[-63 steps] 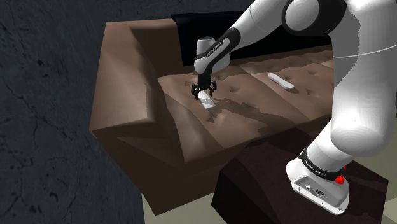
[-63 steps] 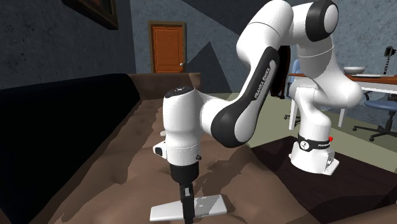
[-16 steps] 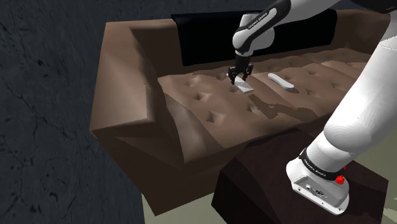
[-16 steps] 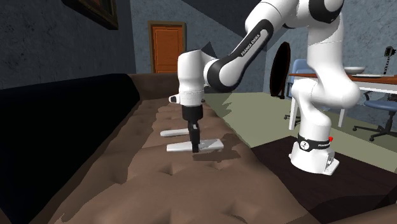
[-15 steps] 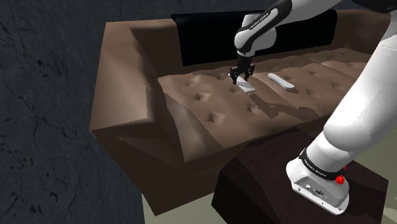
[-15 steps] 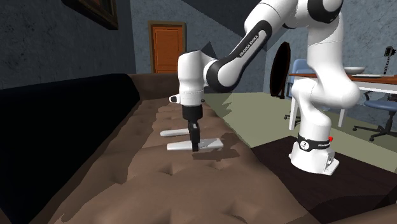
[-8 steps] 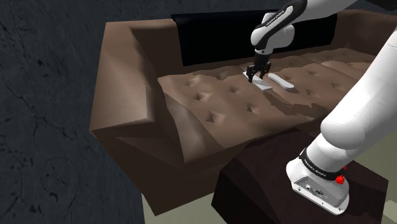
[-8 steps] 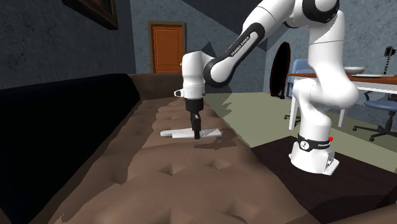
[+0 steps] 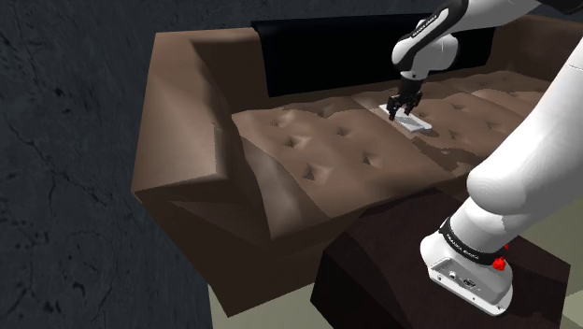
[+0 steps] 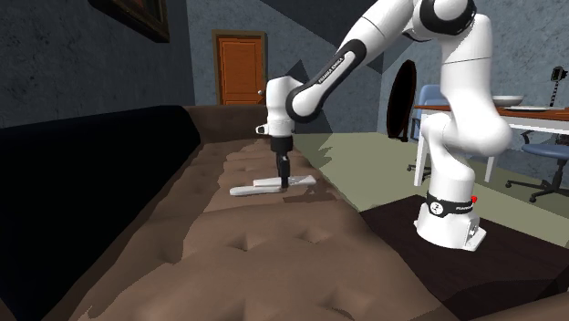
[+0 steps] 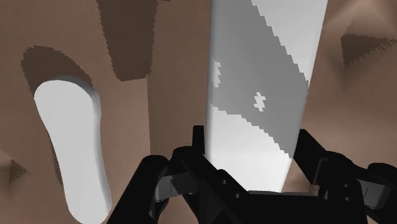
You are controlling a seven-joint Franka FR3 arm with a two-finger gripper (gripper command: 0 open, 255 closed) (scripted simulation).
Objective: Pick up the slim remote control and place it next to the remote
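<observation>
With the slim remote control (image 11: pixel 261 83) clasped between the fingers of the gripper (image 11: pixel 251 147), low over the sofa (image 9: pixel 308 159) in the shoulder view's upper right, it should be lowered level and released just beside the rounded remote (image 11: pixel 73 146), without overlap.

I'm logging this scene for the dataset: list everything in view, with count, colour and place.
slim remote control: one, white, flat, clasped in the gripper over the seat
remote: one, white, rounded, lying on the seat beside the held one
sofa: one, brown, tufted, under both remotes
door: one, orange-brown, far wall
table: one, white, second exterior view's right
office chairs: two, blue, by the table
arm: one, white with dark joints, reaching over the sofa
gripper: one, black, shut on the slim remote control
</observation>
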